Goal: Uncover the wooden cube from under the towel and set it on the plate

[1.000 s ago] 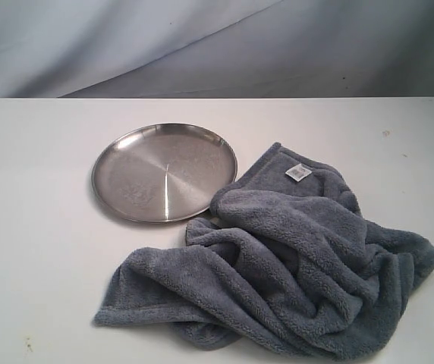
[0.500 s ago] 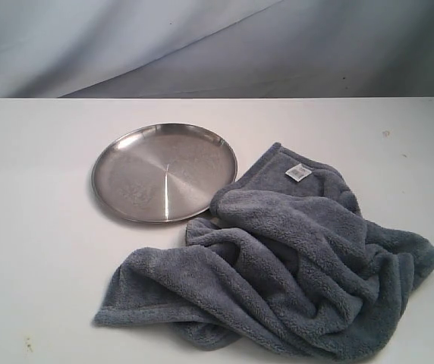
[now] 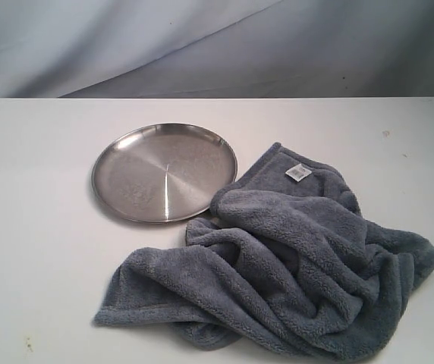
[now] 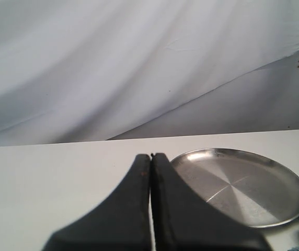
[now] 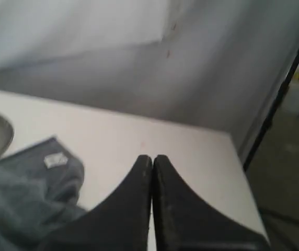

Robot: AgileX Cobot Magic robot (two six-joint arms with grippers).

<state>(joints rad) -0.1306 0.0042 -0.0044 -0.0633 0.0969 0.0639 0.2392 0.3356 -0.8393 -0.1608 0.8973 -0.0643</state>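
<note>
in the exterior view the closest thing to me is the towel (image 3: 293, 265), one crumpled grey-blue heap filling the lower right of the frame. its long axis runs roughly left to right, from a flat tongue at the lower left to a bunched fold at the right edge, and one corner points up toward the middle of the frame, carrying a single white label (image 3: 298, 172). the wooden cube does not show in any view, so i cannot tell where it sits under those folds. just beyond the towel, left of centre, lies one plate (image 3: 164, 173), round, steel and flat on the white table (image 3: 35, 250), its lower right rim just beside the towel's upper fold. behind the table hangs a pale draped backdrop (image 3: 202, 45). on the wrist feeds i count two grippers. the left gripper (image 4: 151, 157) has its two black fingers pressed together with nothing between them, held low over the table and pointing at the backdrop, the plate to the right of its tips. the right gripper (image 5: 152, 157) is likewise closed on nothing, aimed at the table's far edge, the towel at the lower left of its frame.
</note>
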